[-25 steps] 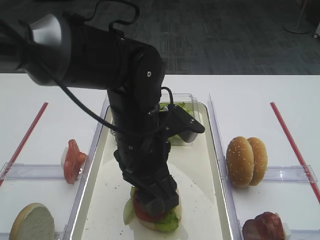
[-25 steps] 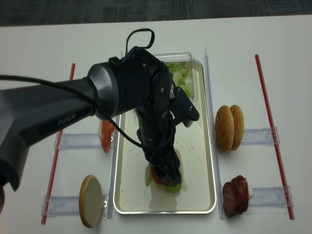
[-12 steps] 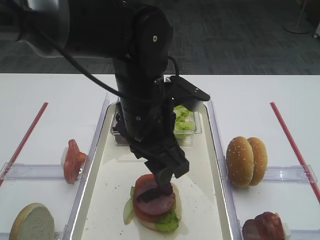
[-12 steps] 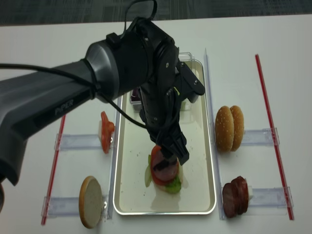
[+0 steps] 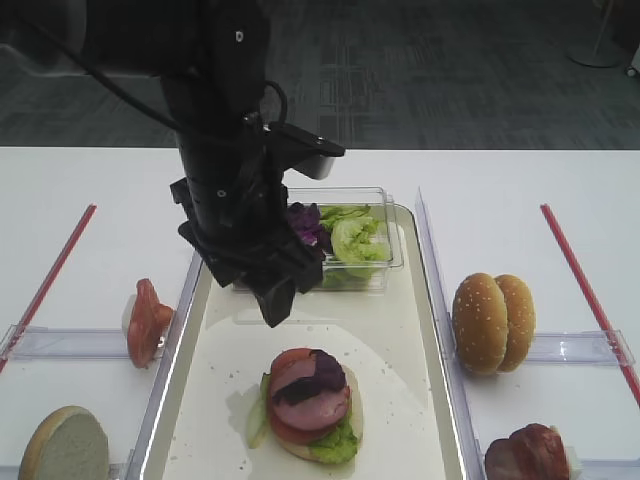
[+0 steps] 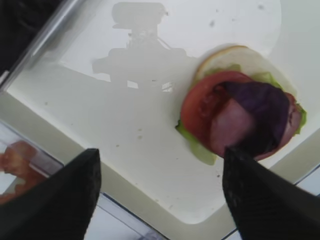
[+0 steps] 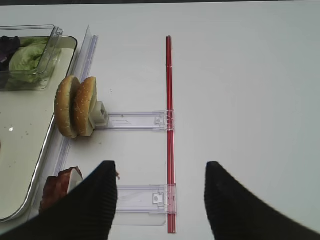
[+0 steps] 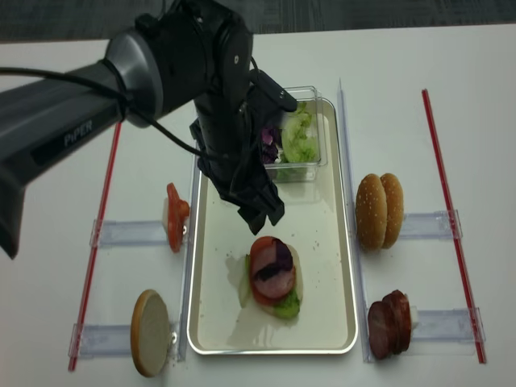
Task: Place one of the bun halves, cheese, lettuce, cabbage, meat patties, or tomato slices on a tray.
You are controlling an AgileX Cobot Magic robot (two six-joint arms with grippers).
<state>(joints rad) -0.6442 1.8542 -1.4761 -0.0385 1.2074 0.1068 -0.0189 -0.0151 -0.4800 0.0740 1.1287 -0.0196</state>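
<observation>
On the cream tray (image 8: 351,306) stands a stack: bun half, lettuce, tomato slice (image 6: 200,105), meat patty (image 6: 230,125), and a purple cabbage (image 8: 278,256) (image 5: 315,375) (image 6: 260,105) piece lying free on top. My left gripper (image 8: 262,211) (image 5: 275,300) (image 6: 160,195) hangs open and empty above the tray, behind and left of the stack. To the right of the tray, my right gripper (image 7: 162,200) is open over the bare table. No cheese is in view.
A clear box (image 8: 294,137) of lettuce and purple leaves sits at the tray's far end. Racks hold two bun halves (image 8: 380,211) and meat patties (image 8: 389,322) on the right, and tomato slices (image 8: 173,218) and a bun half (image 8: 151,332) on the left. Red strips (image 7: 169,125) lie on both outer sides.
My left gripper has lifted off the stack and drawn back toward the clear box, leaving the cabbage on the meat patty.
</observation>
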